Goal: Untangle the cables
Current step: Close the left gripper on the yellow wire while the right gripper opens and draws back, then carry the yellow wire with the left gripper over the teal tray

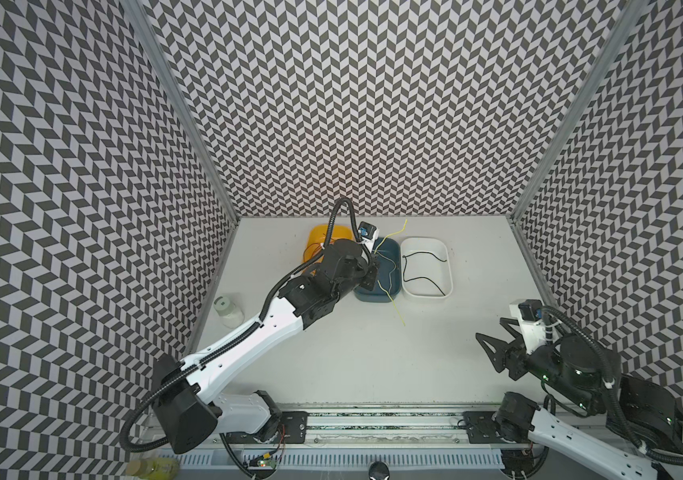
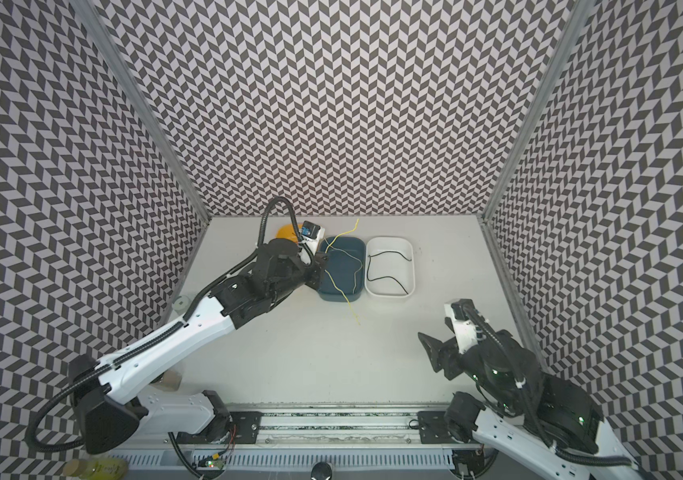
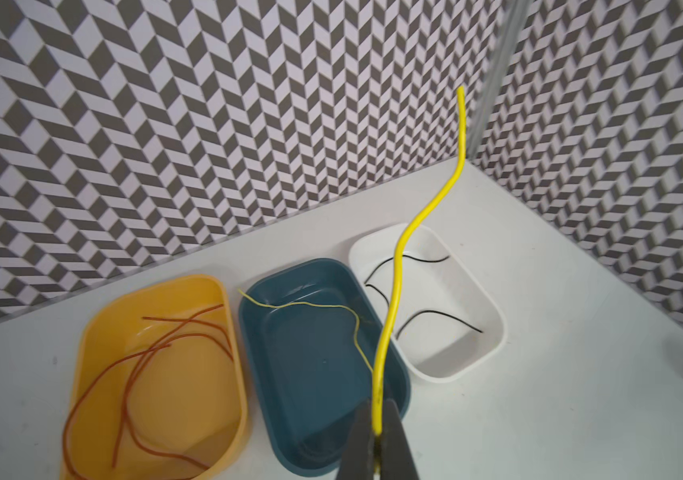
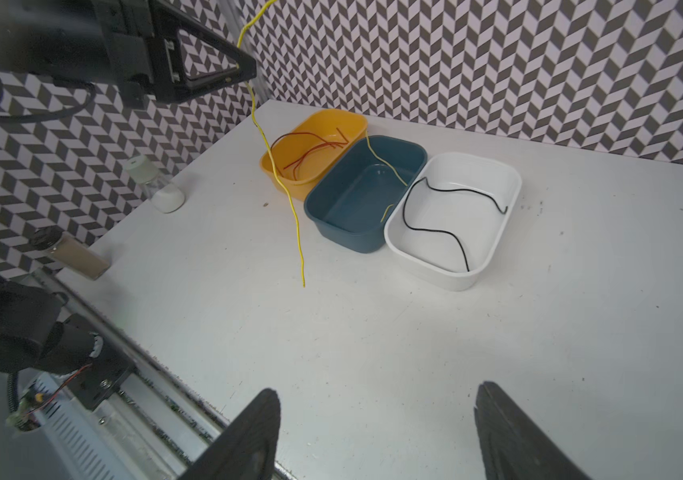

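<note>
Right gripper (image 4: pixel 377 390): wide apart, empty.
Left gripper (image 3: pixel 379 405): pinching one yellow cable (image 3: pixel 398 266) above blue tray (image 4: pixel 344 232) edge.
Blue tray: one thinner yellow cable (image 3: pixel 310 305).
White tray (image 4: pixel 427 270): one black cable (image 4: pixel 464 191).
Orange tray (image 4: pixel 356 124): several red cables (image 3: pixel 182 320).

1. My white table (image 1: pixel 352 365) bears three trays side by side at twelve o'clock: an orange tray (image 4: pixel 354 124), a blue tray (image 4: pixel 344 235) and a white tray (image 4: pixel 423 266).
2. A white-capped jar (image 1: pixel 228 309) stands at nine o'clock.
3. A brown bottle (image 4: pixel 76 255) stands upright near eight o'clock.
</note>
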Controlling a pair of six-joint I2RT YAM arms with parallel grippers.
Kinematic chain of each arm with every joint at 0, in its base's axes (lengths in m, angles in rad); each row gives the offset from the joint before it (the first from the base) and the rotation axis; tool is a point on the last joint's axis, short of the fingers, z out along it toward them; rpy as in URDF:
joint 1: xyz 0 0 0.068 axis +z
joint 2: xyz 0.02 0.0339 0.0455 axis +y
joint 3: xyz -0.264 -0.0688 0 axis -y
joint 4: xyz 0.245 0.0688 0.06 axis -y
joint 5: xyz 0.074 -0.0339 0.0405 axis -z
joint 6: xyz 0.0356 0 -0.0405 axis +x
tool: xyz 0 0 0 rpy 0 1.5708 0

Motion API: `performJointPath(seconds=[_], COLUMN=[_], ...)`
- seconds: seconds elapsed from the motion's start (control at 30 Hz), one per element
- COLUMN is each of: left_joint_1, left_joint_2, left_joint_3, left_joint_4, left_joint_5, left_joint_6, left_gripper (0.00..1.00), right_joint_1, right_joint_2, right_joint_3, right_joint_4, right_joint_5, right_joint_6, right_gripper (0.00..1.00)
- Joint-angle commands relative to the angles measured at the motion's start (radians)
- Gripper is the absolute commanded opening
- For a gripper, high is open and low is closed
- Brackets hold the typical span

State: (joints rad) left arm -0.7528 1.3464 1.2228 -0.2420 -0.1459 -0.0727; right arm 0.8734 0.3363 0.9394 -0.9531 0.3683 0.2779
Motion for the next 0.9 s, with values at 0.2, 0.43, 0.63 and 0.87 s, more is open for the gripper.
performJointPath(seconds=[0.2,0.43,0.63,0.87], left_joint_1=[0.032,0.1,0.119,0.103], left_joint_2=[0.209,0.345,0.409,0.487], left_joint_3=[0.076,0.156,0.216,0.178], left_joint_4=[0.273,0.355,0.334,0.316], left_joint_5=[-0.319,-0.377,-0.363,-0.372], left_joint_6=[0.201,0.218,0.212,0.156], left_gripper=[0.0,0.0,0.0,0.0], right_joint_1=[0.006,0.004,-0.004,-0.062], right_joint_2=[-0.028,-0.052,-0.05,-0.041], right_joint_3=[-0.033,-0.042,-0.051,-0.057], right_joint_4=[-0.001,0.003,0.012,0.031], right_joint_5=[0.077,0.068,0.051,-0.011], right_joint_6=[0.017,-0.002,-0.016,-0.039], right_gripper=[0.75,0.76,0.77,0.77])
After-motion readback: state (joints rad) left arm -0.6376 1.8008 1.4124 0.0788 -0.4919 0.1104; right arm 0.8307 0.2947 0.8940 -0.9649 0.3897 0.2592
